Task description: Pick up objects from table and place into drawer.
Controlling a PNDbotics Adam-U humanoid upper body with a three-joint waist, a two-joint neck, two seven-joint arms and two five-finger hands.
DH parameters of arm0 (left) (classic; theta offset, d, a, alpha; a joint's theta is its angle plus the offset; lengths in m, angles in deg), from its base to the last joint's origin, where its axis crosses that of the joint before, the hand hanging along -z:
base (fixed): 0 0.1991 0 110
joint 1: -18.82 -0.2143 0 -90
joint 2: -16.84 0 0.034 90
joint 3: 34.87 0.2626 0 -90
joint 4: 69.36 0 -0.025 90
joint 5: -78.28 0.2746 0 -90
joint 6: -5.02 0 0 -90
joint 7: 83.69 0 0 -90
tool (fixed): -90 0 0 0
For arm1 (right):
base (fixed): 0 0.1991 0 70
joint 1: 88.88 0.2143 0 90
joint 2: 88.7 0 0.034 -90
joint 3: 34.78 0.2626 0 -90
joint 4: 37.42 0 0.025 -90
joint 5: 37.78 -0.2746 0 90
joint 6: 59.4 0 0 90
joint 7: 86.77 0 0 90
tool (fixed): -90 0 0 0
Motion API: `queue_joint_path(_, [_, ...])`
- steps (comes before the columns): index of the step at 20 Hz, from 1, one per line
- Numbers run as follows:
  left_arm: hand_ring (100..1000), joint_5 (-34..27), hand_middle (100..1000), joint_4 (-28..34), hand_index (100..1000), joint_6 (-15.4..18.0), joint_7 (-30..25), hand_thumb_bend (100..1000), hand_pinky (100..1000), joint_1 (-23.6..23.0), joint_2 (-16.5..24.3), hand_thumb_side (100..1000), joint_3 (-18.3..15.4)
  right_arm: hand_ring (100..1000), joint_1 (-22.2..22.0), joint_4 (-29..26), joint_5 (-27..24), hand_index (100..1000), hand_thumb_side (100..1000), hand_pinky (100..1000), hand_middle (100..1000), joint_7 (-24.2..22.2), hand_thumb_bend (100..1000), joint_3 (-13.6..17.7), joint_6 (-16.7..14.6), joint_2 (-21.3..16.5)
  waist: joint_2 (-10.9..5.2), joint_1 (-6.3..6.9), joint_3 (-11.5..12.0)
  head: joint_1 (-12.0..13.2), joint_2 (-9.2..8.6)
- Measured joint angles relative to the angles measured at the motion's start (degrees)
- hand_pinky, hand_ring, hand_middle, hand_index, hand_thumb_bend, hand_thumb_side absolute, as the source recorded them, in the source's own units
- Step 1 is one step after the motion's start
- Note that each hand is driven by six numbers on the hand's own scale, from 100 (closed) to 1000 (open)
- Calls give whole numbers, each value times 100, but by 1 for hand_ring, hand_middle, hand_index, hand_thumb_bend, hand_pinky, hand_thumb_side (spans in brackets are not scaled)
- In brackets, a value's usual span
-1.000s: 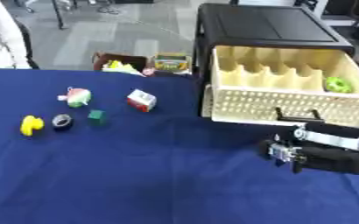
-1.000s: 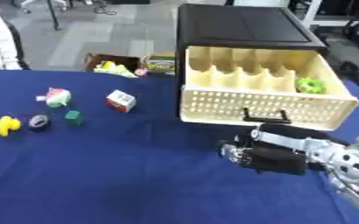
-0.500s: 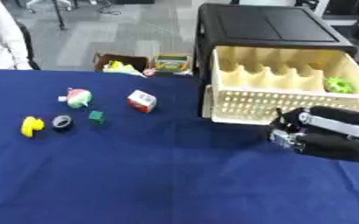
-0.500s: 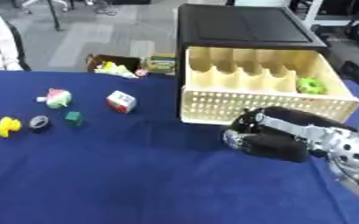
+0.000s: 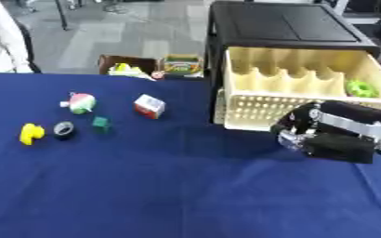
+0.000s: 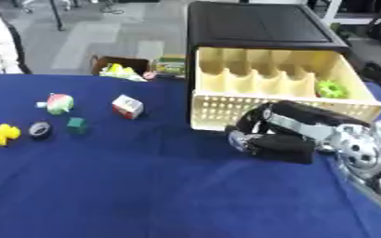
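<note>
The right hand (image 6: 263,135) hangs well above the blue table (image 5: 161,186), just in front of the open cream drawer (image 5: 307,93), and its fingers (image 5: 290,134) are curled inward, but I cannot tell if they hold anything. The small things lie well apart from those fingers on the left side of the table: a white and red cube (image 5: 149,106), a round pink and green toy (image 5: 79,102), a green block (image 5: 101,122), a dark ring (image 5: 63,129) and a yellow piece (image 5: 31,133). A green thing (image 5: 359,88) already lies in the right end of the drawer, whose long axis runs left to right with the open front toward the robot.
</note>
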Motion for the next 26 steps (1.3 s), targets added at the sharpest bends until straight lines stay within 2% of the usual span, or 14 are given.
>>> queue_joint_path(6, [539, 0, 563, 0, 762, 0, 0, 100, 419, -13, -35, 779, -19, 753, 257, 465, 305, 824, 1000, 591, 754, -9, 100, -9, -9, 216, 2, -2, 57, -67, -46])
queue_joint_path(16, [527, 0, 562, 0, 762, -6, 5, 100, 420, -51, -83, 784, -50, 768, 646, 1228, 944, 829, 1000, 628, 763, -9, 100, 68, -9, 520, 2, -6, 61, -132, -96])
queue_joint_path(26, [525, 0, 561, 0, 762, -11, 10, 100, 421, -65, -124, 786, -70, 769, 1021, 1616, 1445, 827, 1000, 639, 762, -9, 102, 145, -9, 833, 44, 12, 91, -199, -150])
